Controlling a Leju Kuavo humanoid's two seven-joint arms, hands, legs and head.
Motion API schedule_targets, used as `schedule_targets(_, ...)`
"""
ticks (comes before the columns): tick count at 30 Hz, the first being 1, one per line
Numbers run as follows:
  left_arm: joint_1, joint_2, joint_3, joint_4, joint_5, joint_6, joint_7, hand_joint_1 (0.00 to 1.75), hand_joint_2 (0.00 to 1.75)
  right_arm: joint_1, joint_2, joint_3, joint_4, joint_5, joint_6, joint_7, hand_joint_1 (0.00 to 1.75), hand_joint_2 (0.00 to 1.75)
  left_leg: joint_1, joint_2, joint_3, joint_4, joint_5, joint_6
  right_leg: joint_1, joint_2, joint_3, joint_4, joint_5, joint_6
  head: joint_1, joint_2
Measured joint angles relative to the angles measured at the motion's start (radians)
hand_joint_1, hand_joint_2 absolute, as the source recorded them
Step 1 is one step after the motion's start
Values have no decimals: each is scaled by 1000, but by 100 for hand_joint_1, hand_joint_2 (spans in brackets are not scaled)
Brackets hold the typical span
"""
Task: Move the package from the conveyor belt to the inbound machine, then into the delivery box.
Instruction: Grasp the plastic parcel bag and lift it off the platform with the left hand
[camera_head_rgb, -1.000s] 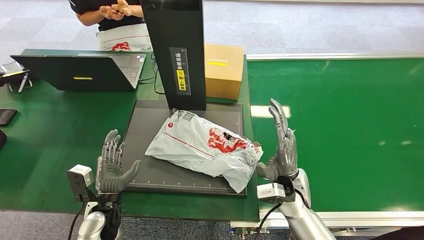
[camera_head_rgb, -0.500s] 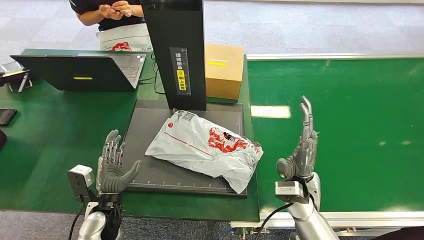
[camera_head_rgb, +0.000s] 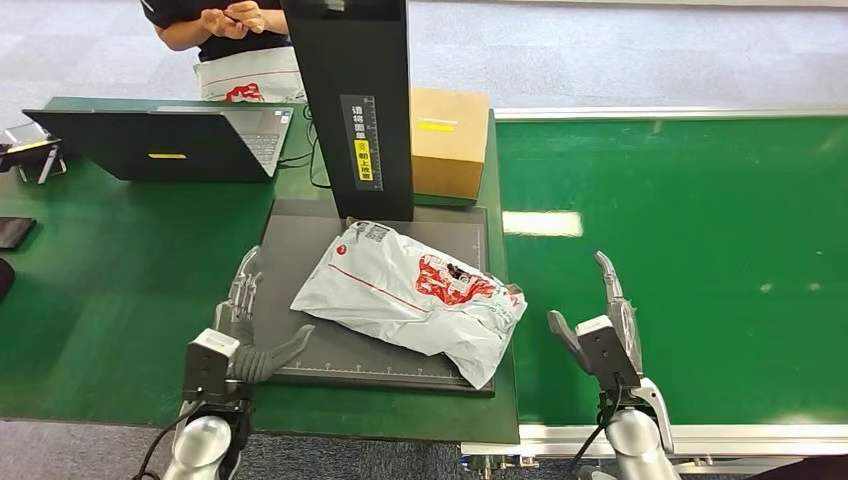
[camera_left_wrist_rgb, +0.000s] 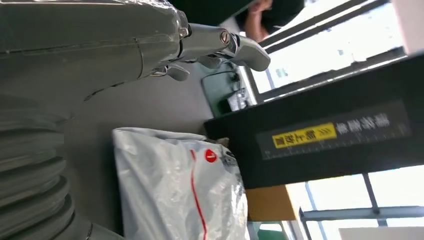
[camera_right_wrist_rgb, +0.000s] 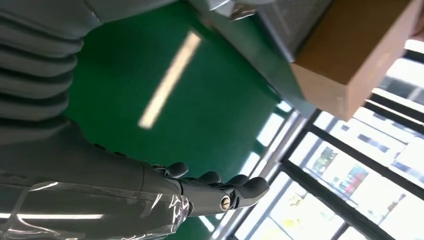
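The package (camera_head_rgb: 410, 297) lies on the inbound machine (camera_head_rgb: 290, 265) (both hands spread, holding nothing).

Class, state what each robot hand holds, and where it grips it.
Nothing is held. The left hand and right hand are open, either side of the package.

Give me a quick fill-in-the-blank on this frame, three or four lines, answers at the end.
1. The white plastic mailer bag with red print lies on the dark grey scanner platform, held by ____ hand.
2. The brown cardboard box stands beside the black upright column, on the side toward the robot's ____.
3. The right hand hovers over the ____ conveyor belt.
4. The left hand has its fingers ____, holding nothing.

Missing words: neither; right; green; apart
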Motion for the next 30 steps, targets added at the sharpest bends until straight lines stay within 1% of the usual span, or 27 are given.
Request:
schedule_targets(3, -33, 1, -30, 0, -82, 27, 1, 0, 175, 3, 9, -40, 25, 28, 19, 52, 0, 175, 0, 0, 0, 0, 0, 0, 0, 0, 0, 0, 0, 0, 0, 0)
schedule_targets(5, -50, 2, -46, 0, -118, 39, 2, 0, 175, 4, 11, -58, 40, 38, 25, 70, 0, 175, 0, 0, 0, 0, 0, 0, 0, 0, 0, 0, 0, 0, 0, 0)
schedule_targets(14, -73, 8, -77, 0, -140, 46, 5, 0, 175, 5, 18, -91, 76, 47, 28, 83, 0, 175, 0, 1, 0, 0, 0, 0, 0, 1, 0, 0, 0, 0, 0, 0)
schedule_targets(17, -85, 11, -91, 2, -182, 60, 7, 0, 175, 4, 18, -97, 87, 62, 36, 98, 0, 175, 0, 1, 0, 0, 0, 0, 0, 0, 0, 0, 0, 0, 0, 0)
schedule_targets(21, -136, 18, -137, 23, -266, 99, 16, 0, 175, 1, 21, -103, 107, 79, 51, 108, 0, 175, 0, 0, 0, 0, 0, 0, 0, 0, 0, 0, 0, 0, 0, 0)
schedule_targets(25, -188, 24, -197, 64, -356, 129, 44, 0, 175, -1, 24, -104, 123, 81, 55, 108, 0, 175, 0, 0, 0, 0, 0, 0, 0, 0, 0, 0, 0, 0, 0, 0)
schedule_targets(27, -212, 28, -232, 94, -403, 111, 75, 0, 175, -2, 25, -105, 126, 81, 55, 107, 0, 175, 0, 0, 0, 0, 0, 0, 0, 0, 0, 0, 0, 0, 0, 0)
schedule_targets(30, -258, 36, -300, 173, -460, 6, 147, 0, 175, -4, 26, -107, 128, 81, 56, 104, 0, 175, 0, 0, 0, 0, 0, 0, 0, 0, 0, 0, 0, 0, 0, 0)
